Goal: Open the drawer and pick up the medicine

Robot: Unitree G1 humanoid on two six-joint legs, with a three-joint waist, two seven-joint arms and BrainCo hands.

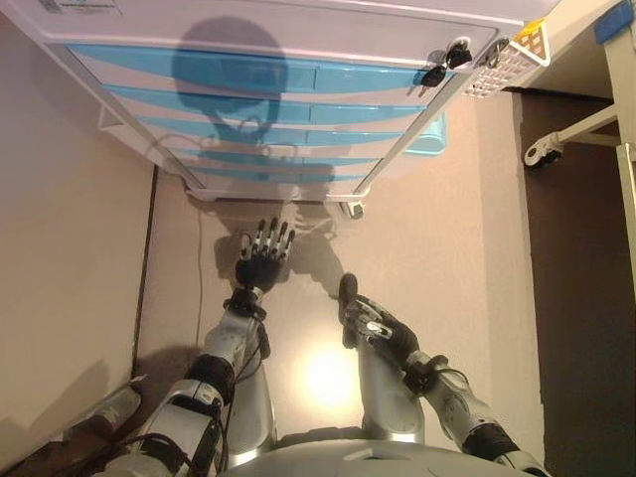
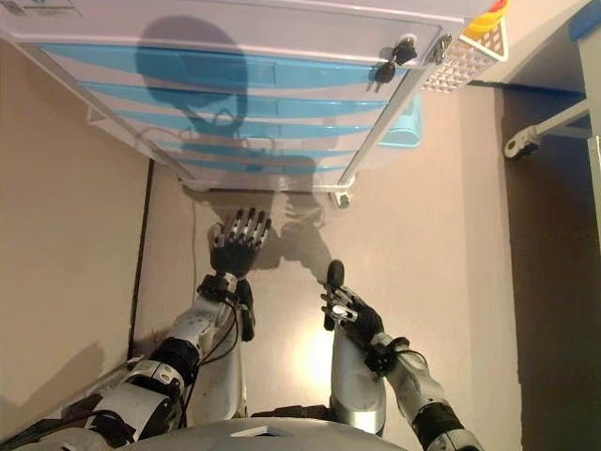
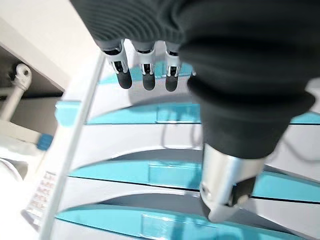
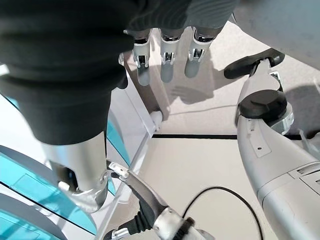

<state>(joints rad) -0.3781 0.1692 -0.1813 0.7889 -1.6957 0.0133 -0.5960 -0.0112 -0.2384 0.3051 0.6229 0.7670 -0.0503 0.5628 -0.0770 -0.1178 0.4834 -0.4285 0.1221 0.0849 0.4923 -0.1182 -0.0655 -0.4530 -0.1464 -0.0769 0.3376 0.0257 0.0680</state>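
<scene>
My left hand (image 1: 260, 260) is the farther one from me, low down in front of the cabinet (image 1: 298, 40). Its fingers are straight and spread, and it holds nothing. It is near the bottom drawers but not touching them. To the right is my right hand (image 1: 373, 323). It hangs over the floor with its fingers loose and its thumb sticking out, and it is empty too.

All the blue drawers (image 1: 248, 70) look shut. I cannot see the medicine, so I guess it is inside one of them. Each drawer has a wide curved blue lip to pull. That is where I should hook my fingers. The drawers look like smooth plastic, so they could slip. I think they are light and will slide out easily. A white basket (image 1: 505, 62) hangs on the right side of the cabinet.
</scene>
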